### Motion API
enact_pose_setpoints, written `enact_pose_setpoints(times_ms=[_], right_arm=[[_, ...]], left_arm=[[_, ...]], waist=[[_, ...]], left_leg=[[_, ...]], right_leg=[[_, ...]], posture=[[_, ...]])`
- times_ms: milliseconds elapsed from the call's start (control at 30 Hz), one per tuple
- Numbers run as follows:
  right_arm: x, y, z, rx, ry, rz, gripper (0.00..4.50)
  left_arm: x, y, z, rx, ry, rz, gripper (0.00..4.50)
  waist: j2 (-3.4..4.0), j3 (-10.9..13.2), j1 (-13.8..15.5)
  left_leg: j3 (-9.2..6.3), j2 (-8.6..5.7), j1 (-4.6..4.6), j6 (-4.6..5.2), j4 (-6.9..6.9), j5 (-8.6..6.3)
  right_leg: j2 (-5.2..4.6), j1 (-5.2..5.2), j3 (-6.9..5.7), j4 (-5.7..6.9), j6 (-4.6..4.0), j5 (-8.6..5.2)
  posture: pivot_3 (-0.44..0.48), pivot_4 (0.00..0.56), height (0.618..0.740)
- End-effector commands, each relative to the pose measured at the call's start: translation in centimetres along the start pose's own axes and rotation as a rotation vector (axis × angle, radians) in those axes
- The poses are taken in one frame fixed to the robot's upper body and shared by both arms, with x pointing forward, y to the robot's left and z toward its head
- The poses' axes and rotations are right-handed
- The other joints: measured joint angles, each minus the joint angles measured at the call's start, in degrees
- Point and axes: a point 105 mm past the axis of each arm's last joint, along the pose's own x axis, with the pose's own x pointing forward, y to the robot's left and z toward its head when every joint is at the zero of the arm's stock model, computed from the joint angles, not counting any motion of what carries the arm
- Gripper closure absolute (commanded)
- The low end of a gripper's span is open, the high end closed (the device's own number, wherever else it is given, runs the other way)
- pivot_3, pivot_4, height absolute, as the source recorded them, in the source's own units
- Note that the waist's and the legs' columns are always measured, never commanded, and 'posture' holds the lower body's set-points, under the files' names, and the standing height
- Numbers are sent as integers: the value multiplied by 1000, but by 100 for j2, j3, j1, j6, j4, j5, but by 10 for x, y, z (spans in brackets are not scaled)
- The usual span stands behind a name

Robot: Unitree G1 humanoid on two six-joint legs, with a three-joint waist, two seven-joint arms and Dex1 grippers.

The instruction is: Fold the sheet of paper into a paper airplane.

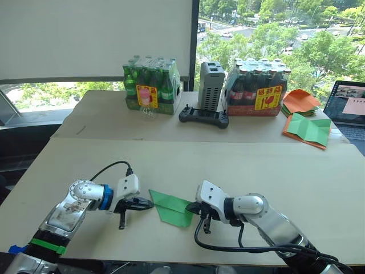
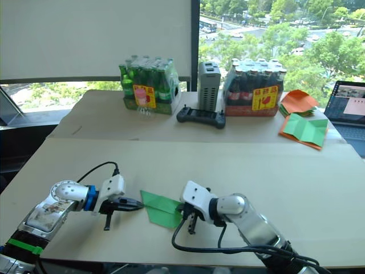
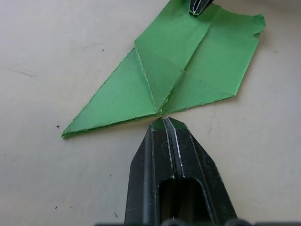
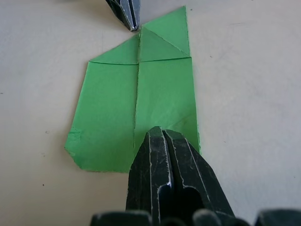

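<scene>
The black fingers (image 3: 175, 155) of the left gripper (image 3: 164, 121) are pressed together, empty, their tip at the left edge of the sheet of paper (image 1: 173, 208), right where its creases meet. The right gripper (image 4: 162, 134) also has its fingers closed together, the tip resting on the sheet's right end.

The sheet lies flat on the near table (image 1: 285, 171), between the two grippers. It is thin, matt, bright green paper, folded into a wedge: a sharp point at its far-left end, a blunt end with one clipped corner on the right. A long centre crease runs along it and triangular flaps fold across the pointed end. Its edges look slightly ragged.

The table is pale beige with a few small specks. A second table abuts its far edge and carries a shrink-wrapped pack of green bottles (image 1: 151, 84) on the left, a grey boxy device (image 1: 211, 85) with a black handheld controller (image 1: 203, 116) in front of it, and a pack of dark bottles (image 1: 256, 87). Far right lie orange sheets (image 1: 300, 101), a creased green sheet on orange paper (image 1: 308, 129), and an open laptop (image 1: 349, 108). Nothing lies between the grippers and the paper.
</scene>
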Motion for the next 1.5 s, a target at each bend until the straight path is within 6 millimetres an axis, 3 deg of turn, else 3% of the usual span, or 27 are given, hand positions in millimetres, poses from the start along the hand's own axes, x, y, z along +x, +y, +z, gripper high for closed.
enact_pose_setpoints(times_ms=[33, 367, 500, 733, 900, 1067, 1267, 1500], right_arm=[[2, 2, -18, 46, 72, 6, 4485], [2, 0, -7, 39, 29, -4, 4485], [-5, -2, 18, 48, -87, -18, 4485], [-25, -4, 46, 87, -238, -52, 2263], [-30, -11, 47, 134, -256, -93, 535], [-23, -16, 27, 166, -174, -104, 535], [-20, -12, 21, 170, -156, -65, 535], [-17, -8, 23, 175, -172, -37, 2741]], left_arm=[[-14, 0, 12, -8, -22, 19, 4500], [-20, -3, 38, -74, -138, 20, 4500], [-16, -9, 39, -102, -159, 9, 4500], [-20, -11, 48, -151, -232, 86, 4500], [-27, -14, 50, -179, -251, 125, 4500], [-31, -16, 53, -199, -274, 153, 4500], [-31, -17, 53, -198, -273, 154, 4500], [-29, -20, 50, -192, -255, 144, 4500]], waist=[[0, 1, 2], [0, 3, 13], [-1, 7, 12], [-4, 11, 19], [-2, 12, 17], [-2, 13, 29], [-2, 13, 19], [-2, 13, 28]], left_leg=[[0, 0, -2, 0, 0, 0], [-1, 0, -4, -7, 1, 4], [-1, 0, -11, -10, 1, 6], [-2, -1, -48, -18, 4, 10], [0, -1, -46, -17, 2, 10], [0, -1, -45, -17, 2, 9], [2, 0, -47, -18, 2, 9], [2, -1, -47, -18, 2, 9]], right_leg=[[0, -1, 0, 0, 0, 0], [0, -2, -1, -1, 0, 0], [0, -7, 0, -1, 0, 0], [-1, -41, 0, -1, -1, 1], [-1, -40, 2, -3, -1, 1], [-2, -39, 2, -2, -1, 1], [-2, -41, 3, -2, -1, 0], [-2, -40, 3, -3, -1, 0]], posture=[[0, 150, 675], [0, 150, 675], [0, 150, 675], [0, 150, 675], [0, 150, 675], [0, 150, 675], [0, 150, 675], [0, 150, 675]])
